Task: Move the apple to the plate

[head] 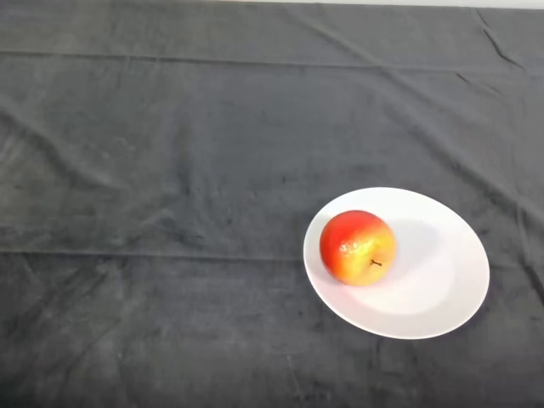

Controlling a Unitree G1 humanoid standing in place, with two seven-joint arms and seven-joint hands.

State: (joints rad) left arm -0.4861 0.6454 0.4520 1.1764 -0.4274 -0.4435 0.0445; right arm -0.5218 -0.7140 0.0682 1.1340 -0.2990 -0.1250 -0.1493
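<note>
A red and yellow apple (358, 246) lies on the left part of a white plate (442, 280), its short stem pointing toward the front. The plate sits on the dark cloth at the right of the table, toward the front.
The dark grey cloth (170, 212) covers the whole table, with creases running across it and folds at the far right corner.
</note>
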